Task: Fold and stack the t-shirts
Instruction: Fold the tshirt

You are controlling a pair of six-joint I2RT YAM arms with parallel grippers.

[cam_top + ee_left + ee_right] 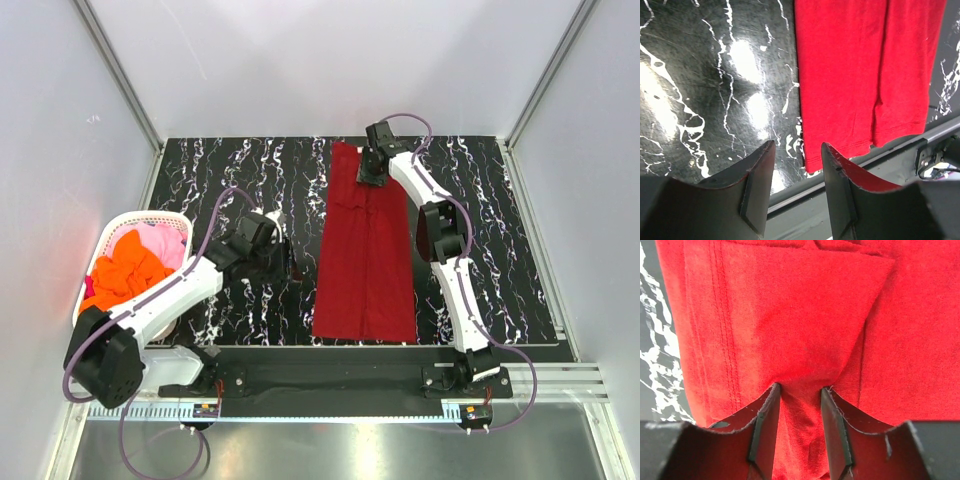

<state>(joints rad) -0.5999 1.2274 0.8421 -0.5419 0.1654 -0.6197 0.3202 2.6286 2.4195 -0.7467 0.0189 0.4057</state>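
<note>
Dark red t-shirt point(365, 260) lies mid-desk point(230, 180), folded into long strip running near to far. My right fingers point(769, 402) at its far end, apart on red cloth. My left fingers point(762, 167) apart, nothing between, low over bare desk just beside shirt's near left corner. Orange t-shirt point(125, 272) and pink t-shirt point(168, 240) heaped in white basket point(118, 222) at left.
</note>
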